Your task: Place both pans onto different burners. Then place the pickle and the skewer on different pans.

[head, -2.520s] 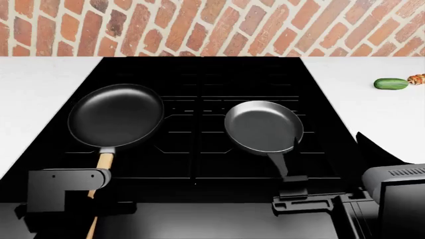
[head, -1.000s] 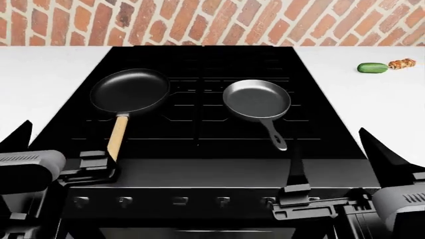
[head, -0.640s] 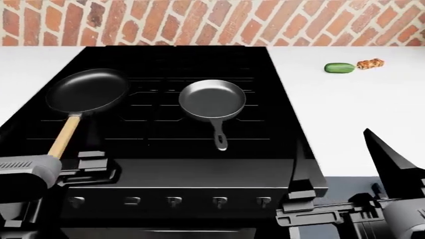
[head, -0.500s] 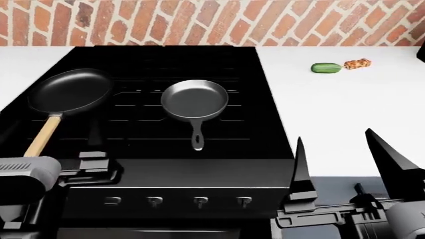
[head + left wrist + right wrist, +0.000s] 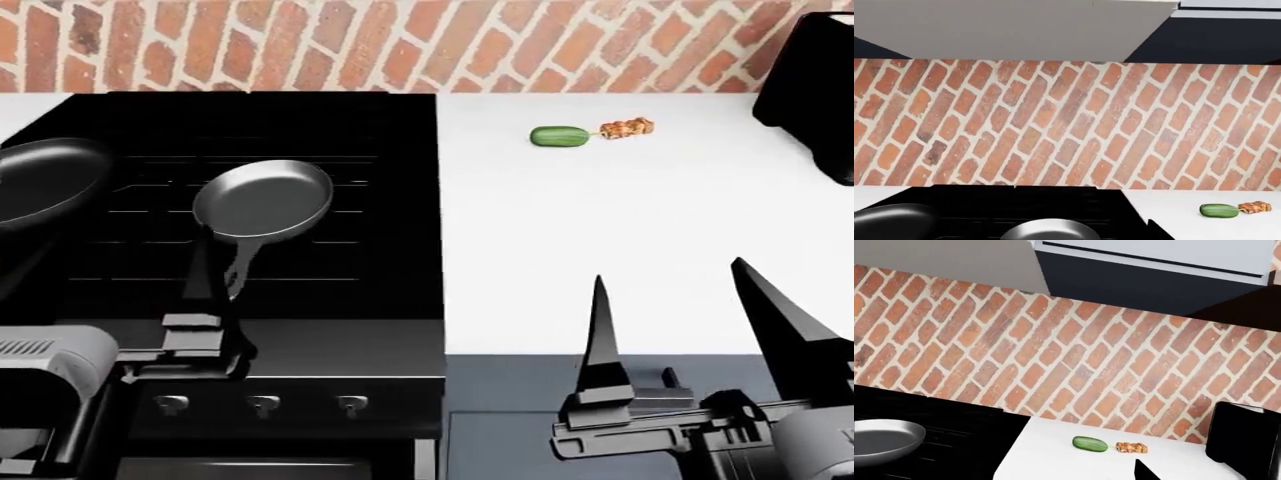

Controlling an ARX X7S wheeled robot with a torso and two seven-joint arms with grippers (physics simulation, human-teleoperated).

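Left wrist view: pickle (image 5: 1219, 210) and skewer (image 5: 1255, 207) touch end to end on the white counter (image 5: 1174, 220), near its back edge.
Head view: we have rolled right since a moment ago; both pans, black (image 5: 40, 180) and grey (image 5: 264, 198), sit on separate burners (image 5: 360, 190). Right gripper (image 5: 694, 325) spread, empty; left gripper (image 5: 200, 300), we cannot tell.
Right wrist view: food ahead, so we judge picking comes next.

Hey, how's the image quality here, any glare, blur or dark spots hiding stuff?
Head view: sharp and evenly lit, faint sheen inside the grey pan, but the black stove swallows its grate detail. Left wrist view: crisp bricks, pickle clear. Right wrist view: no blur, skewer small but legible.
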